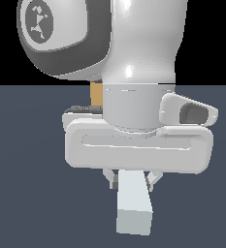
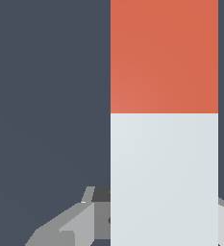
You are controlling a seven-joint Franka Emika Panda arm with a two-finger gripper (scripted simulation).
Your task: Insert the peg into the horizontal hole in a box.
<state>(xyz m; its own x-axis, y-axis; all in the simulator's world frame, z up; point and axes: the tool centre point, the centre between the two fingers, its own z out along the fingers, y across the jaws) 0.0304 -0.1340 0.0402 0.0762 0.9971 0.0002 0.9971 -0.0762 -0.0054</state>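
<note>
The arm's hand fills the exterior view, and my gripper (image 1: pixel 132 183) is shut on the peg (image 1: pixel 134 206). The peg's white end sticks out toward the camera below the fingers. In the wrist view the peg (image 2: pixel 164 144) runs away from the gripper (image 2: pixel 164 228), white near the fingers and orange-red at the far end. Grey finger (image 2: pixel 77 223) parts show on both sides of it. A narrow tan strip of the box (image 1: pixel 96 94) shows behind the arm, left of the wrist. The arm hides the rest of the box, and the hole is hidden.
A dark grey-blue floor (image 1: pixel 22 169) lies under and around the hand, with a black background above it. The arm's big grey-and-white joint (image 1: pixel 61 34) covers the upper part of the exterior view.
</note>
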